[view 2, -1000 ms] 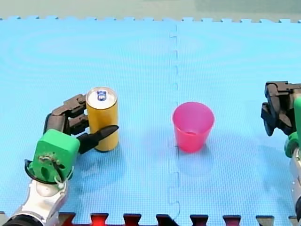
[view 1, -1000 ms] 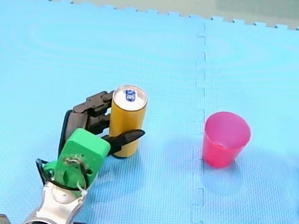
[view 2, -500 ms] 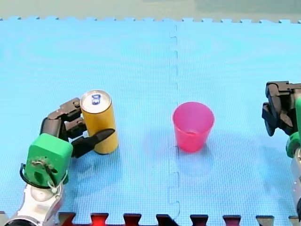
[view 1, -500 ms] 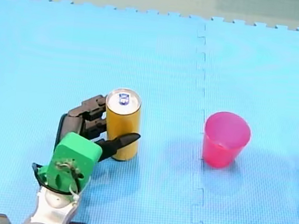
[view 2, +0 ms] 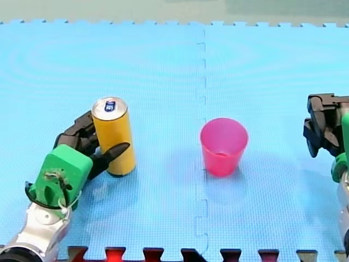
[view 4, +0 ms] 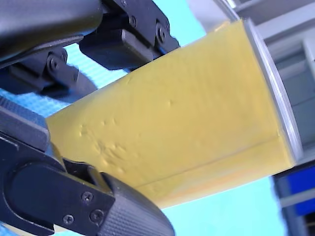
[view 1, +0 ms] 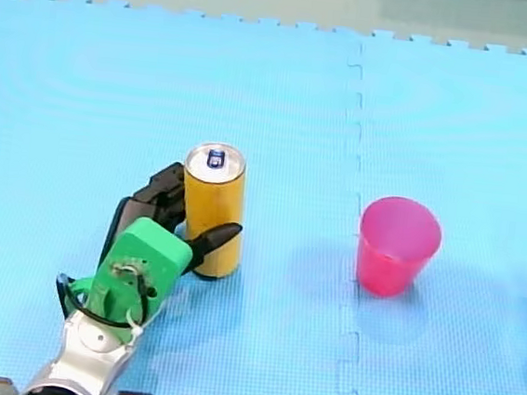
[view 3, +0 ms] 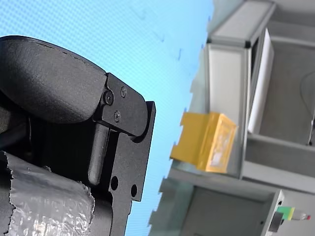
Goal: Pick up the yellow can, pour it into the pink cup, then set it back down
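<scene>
Can — yellow, silver-topped, dimpled — clasped by left hand over blue foam mat; right hand at its edge, grip unclear.

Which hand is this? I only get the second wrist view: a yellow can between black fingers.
Observer: The left hand. Its arm comes in from the head views' left, and it grasps the yellow can.
Operator: Where's the cup?
Observer: The pink cup stands upright on the blue mat, to the can's right and apart from it.
Operator: Other hand?
Observer: The right hand is at the head views' right edge, apart from the cup, holding nothing.
</scene>
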